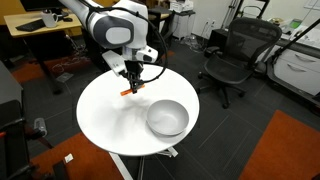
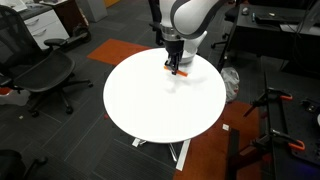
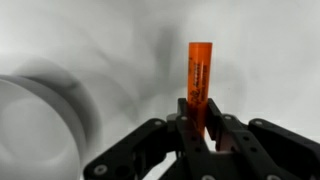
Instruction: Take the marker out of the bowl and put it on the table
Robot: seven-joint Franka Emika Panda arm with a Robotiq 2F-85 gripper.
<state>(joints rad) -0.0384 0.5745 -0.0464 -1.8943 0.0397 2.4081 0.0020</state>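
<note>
1. the end effector (image 3: 200,122) is closed on the lower part of the marker (image 3: 198,75), with one finger against each side.
2. in the wrist view the marker points up, right of frame centre.
3. in an exterior view the marker hangs below the end effector (image 1: 133,80) over the table (image 1: 105,118), upper left of the bowl (image 1: 167,117) and outside it.
4. the marker tip does not touch the table.
5. the bowl stands upright on the table, near the right edge.
</note>
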